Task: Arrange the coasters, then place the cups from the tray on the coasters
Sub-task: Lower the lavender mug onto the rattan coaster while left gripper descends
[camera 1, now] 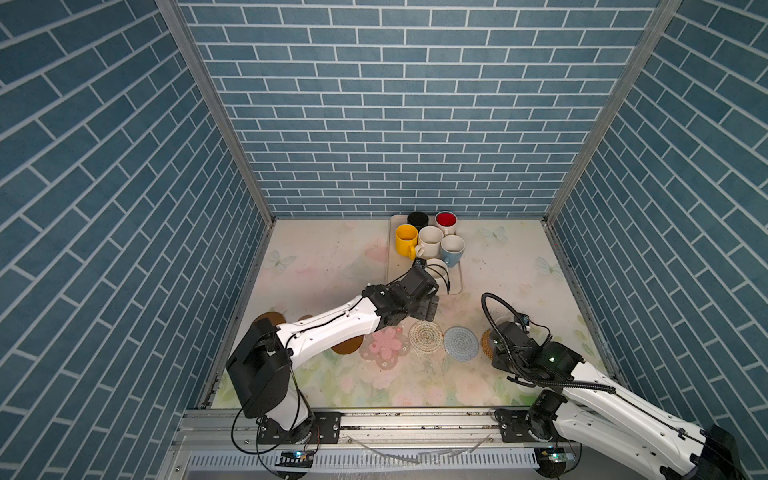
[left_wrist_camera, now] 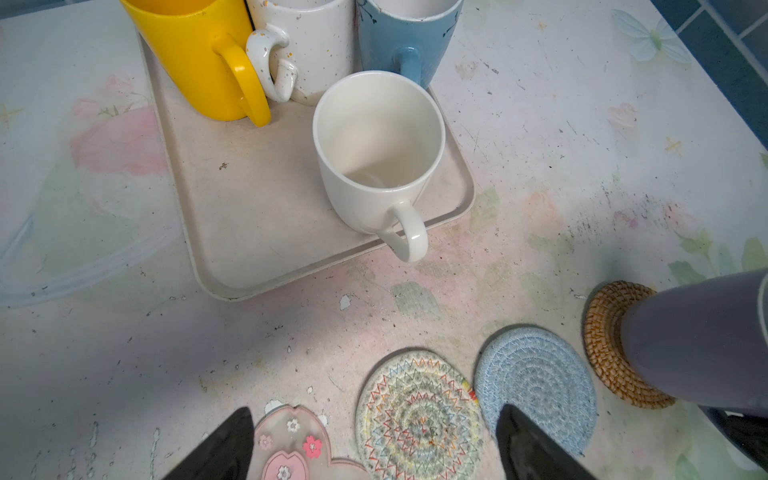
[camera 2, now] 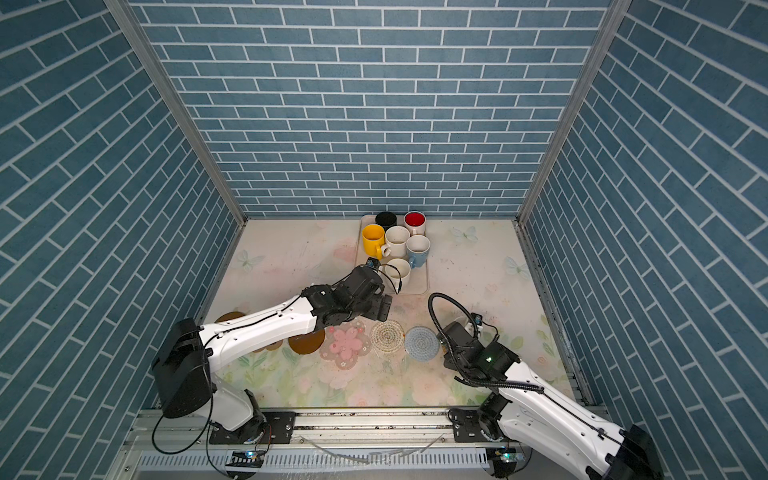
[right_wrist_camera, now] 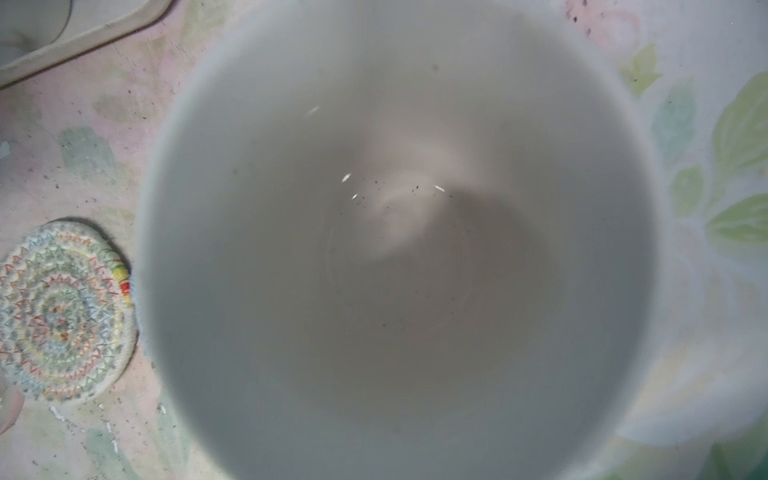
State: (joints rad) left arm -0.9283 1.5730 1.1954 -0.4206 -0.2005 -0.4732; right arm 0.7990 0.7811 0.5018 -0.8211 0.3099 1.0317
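Left wrist view: the left gripper (left_wrist_camera: pixel 374 411) holds its jaws wide apart above the white coaster (left_wrist_camera: pixel 417 419). The cream mug (left_wrist_camera: pixel 376 153) sits ahead of them at a corner of the tray (left_wrist_camera: pixel 249 232), untouched. The lavender mug (left_wrist_camera: pixel 698 345) is over the tan coaster (left_wrist_camera: pixel 602 345), beneath the right gripper (camera 1: pixel 500 343), whose jaw state I cannot tell.

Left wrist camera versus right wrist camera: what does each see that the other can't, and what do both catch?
Only the left wrist view shows the yellow mug, speckled mug, light blue mug and white mug on the tray, the pink flower coaster, the tan woven coaster and the open left gripper.
Only the right wrist view looks down into the lavender mug, whose pale inside fills most of the frame.
Both show the tray, the white woven coaster and that lavender mug, which the left wrist view sees from outside, over the tan woven coaster.
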